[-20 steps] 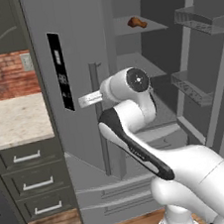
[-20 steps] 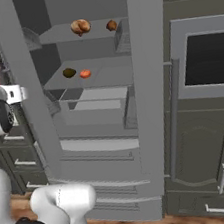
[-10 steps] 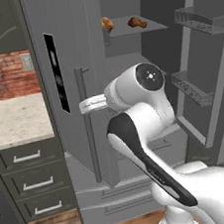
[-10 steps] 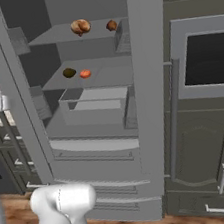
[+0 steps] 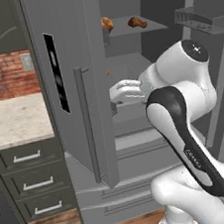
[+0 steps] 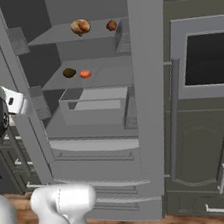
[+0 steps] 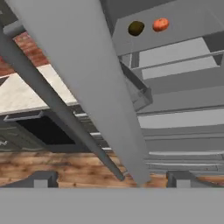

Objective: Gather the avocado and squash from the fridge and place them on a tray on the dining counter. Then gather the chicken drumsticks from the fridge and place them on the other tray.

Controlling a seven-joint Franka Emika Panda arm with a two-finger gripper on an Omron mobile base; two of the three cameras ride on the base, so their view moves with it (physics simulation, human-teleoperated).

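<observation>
The fridge stands open. On its middle shelf lie the dark avocado [image 6: 69, 72] [image 7: 136, 28] and, right beside it, the orange-red squash [image 6: 85, 74] [image 7: 160, 24]. Two chicken drumsticks [image 6: 80, 26] [image 6: 111, 25] lie on the shelf above, also seen from the left as drumsticks [image 5: 106, 23] [image 5: 136, 22]. My gripper [image 7: 111, 178] is open, its fingertips [image 7: 41, 178] wide apart and holding nothing. The left door's edge [image 7: 87, 78] and its handle [image 7: 57, 105] run diagonally close in front of it. My hand [image 5: 125, 90] sits just right of that door, in front of the shelves.
The open left fridge door [image 5: 76, 88] stands close on my left, and the right door [image 6: 152, 78] with its bins is swung out. A drawer [image 6: 95, 103] sits below the middle shelf. A speckled wall counter [image 5: 12, 119] with drawers lies left of the fridge, and an oven [image 6: 208, 60] to its right.
The gripper has opened and let go of the left door's handle. The hand moved right, away from the handle toward the fridge opening. The door has swung wider.
</observation>
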